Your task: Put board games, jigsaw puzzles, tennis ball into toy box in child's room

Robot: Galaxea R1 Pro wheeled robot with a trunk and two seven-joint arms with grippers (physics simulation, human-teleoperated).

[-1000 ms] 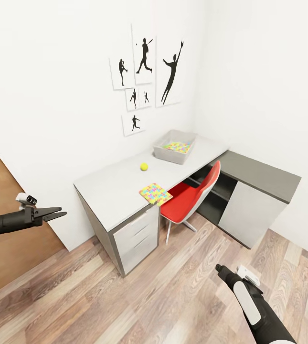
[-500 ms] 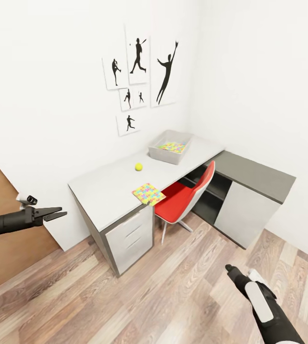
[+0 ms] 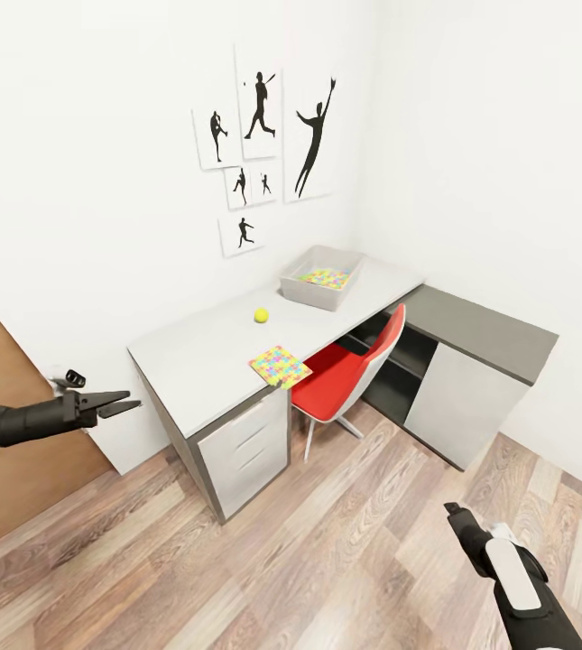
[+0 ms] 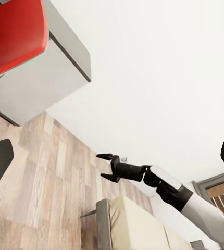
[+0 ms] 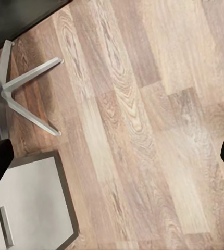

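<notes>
Still short of the table; both arms empty.
Jigsaw puzzle lies flat at the table's near edge, ahead and right of the left gripper, tennis ball beyond it, toy box farthest, another puzzle inside. Left gripper nearer, fingers spread, touching nothing. Right gripper low over floor, jaws parted, holding nothing.

Counter: white top w/ dark grey side. Toy box: light grey. Ball: yellow-green. Puzzle: yellow, pink, blue & green bits. Chair: red. Floor: brown wood planks.
</notes>
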